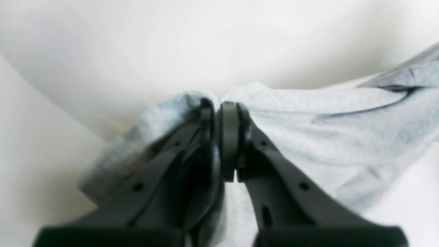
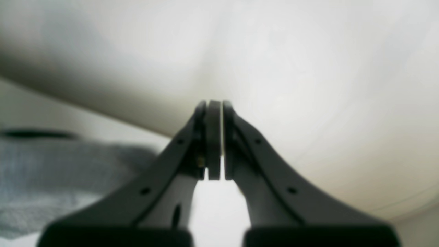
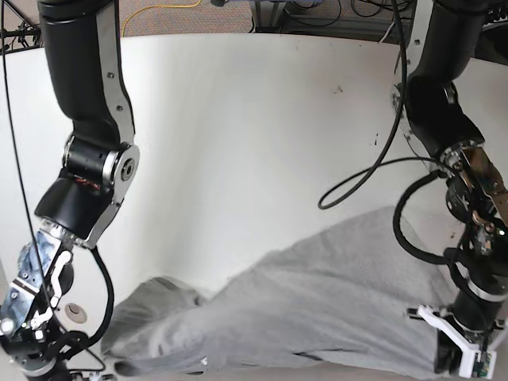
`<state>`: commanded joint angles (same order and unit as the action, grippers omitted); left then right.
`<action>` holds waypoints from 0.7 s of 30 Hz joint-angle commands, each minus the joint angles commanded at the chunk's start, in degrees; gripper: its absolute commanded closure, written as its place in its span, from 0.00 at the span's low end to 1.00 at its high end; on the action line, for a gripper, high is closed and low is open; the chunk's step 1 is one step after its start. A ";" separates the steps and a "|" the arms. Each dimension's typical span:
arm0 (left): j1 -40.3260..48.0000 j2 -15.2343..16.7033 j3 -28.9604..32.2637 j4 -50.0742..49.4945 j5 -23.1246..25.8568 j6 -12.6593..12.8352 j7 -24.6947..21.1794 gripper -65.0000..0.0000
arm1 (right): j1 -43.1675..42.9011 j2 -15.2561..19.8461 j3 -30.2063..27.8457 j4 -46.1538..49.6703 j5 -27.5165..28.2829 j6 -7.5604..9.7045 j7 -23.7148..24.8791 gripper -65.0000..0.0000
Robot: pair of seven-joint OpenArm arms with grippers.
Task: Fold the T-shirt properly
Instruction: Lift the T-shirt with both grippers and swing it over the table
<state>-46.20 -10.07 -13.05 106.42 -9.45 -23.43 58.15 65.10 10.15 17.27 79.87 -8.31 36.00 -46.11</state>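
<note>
The T-shirt [image 3: 317,294] is plain heather grey on the white table [image 3: 262,119]; both arms are black.

Both wrist views are blurred. In the left wrist view the gripper [image 1: 219,137] covers part of the shirt [image 1: 329,137], and the cloth runs off the right edge. In the right wrist view the shirt [image 2: 51,171] is an indistinct grey mass cut by the left edge. In the base view both grippers are partly cut off by the bottom edge; the shirt's [image 3: 333,309] lower hem is cropped.
</note>
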 joint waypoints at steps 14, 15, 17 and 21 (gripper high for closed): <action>1.41 -2.20 0.18 0.62 -0.44 -0.35 2.90 0.98 | -4.75 1.23 0.09 4.84 0.53 0.18 -4.22 1.00; 2.81 -2.20 0.18 0.70 -0.44 -0.35 2.90 0.98 | -6.33 0.97 0.18 5.89 0.53 0.18 -4.22 1.00; 4.66 -2.20 0.18 1.67 -0.44 -0.35 2.90 0.98 | -9.49 0.79 0.18 7.38 0.53 0.18 -4.22 1.00; 7.21 -2.11 0.35 3.43 -0.44 -0.35 2.90 0.98 | -14.59 0.79 0.26 9.49 0.62 0.18 -4.13 1.00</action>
<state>-38.99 -12.18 -12.70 109.85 -9.89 -23.78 61.05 50.51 10.95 17.54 89.36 -7.69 36.18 -50.24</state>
